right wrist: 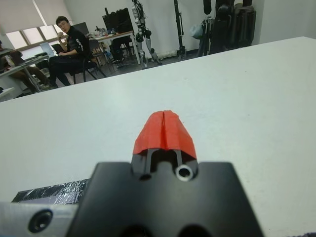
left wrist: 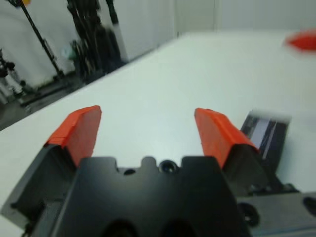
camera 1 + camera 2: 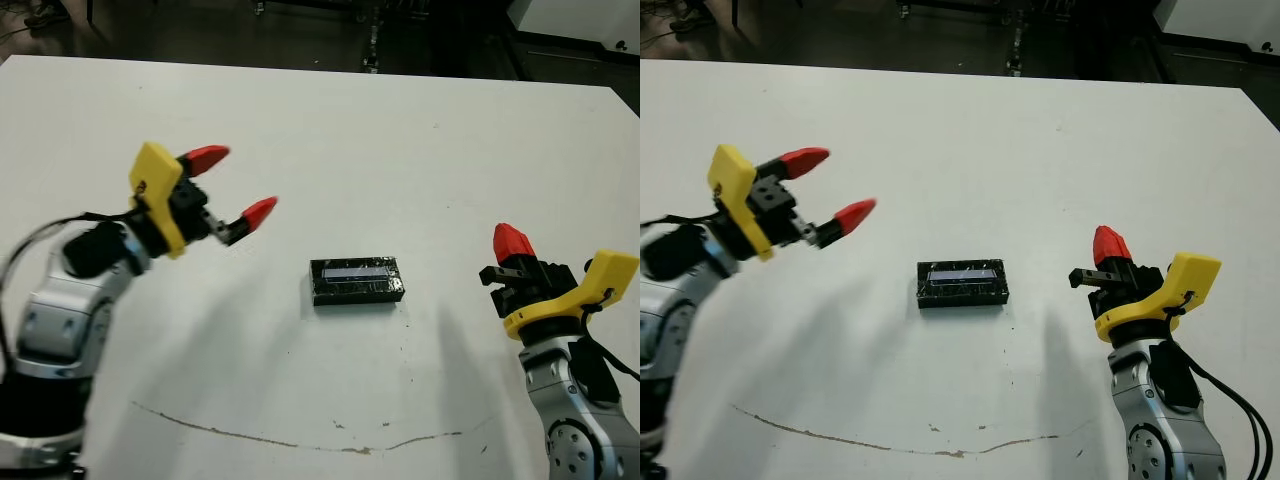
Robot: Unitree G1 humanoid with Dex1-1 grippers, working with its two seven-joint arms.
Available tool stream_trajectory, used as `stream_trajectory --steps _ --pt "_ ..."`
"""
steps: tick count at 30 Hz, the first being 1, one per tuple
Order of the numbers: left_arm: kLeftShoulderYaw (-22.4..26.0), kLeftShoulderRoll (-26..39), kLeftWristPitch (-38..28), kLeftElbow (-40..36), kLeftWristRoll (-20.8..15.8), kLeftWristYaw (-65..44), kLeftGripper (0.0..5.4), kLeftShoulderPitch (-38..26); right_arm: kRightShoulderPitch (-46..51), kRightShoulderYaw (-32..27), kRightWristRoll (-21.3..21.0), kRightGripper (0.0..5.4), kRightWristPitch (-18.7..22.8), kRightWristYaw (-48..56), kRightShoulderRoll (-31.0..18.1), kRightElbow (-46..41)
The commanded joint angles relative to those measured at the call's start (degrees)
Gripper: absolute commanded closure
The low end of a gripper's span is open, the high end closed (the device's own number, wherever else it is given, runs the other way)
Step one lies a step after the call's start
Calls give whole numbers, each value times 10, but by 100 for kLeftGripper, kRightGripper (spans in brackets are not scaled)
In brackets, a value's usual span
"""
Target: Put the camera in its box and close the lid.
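Note:
The box (image 3: 355, 282), a glossy black slab with a pale strip along its top, lies flat in the middle of the white table (image 3: 400, 150). The camera is hidden or out of view. My left gripper (image 3: 238, 183) hangs open above the table, to the left of the box and apart from it, with nothing between its fingers. In the left wrist view the box (image 2: 266, 133) shows beside one red finger (image 2: 217, 129). My right gripper (image 3: 510, 240) is shut and empty, to the right of the box. The box's edge (image 1: 49, 192) shows in the right wrist view.
A thin brown line (image 3: 300, 440) curves across the table near its front edge. Beyond the far edge lie a dark floor and equipment stands (image 1: 217, 19). A seated person (image 1: 69, 44) is at a desk in the background of the right wrist view.

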Motion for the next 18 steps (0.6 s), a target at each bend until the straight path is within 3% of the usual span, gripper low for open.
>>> stream_trajectory --steps 1,7,18 --pt "-27 -26 39 -28 -28 19 147 -1 4 -2 -1 540 6 -2 -7 1" --pt "-79 -78 102 -47 -45 69 232 -16 4 -2 -1 540 3 0 -7 6" --pt "-155 -131 118 1 -19 101 377 -17 4 -3 7 540 7 2 -6 6"
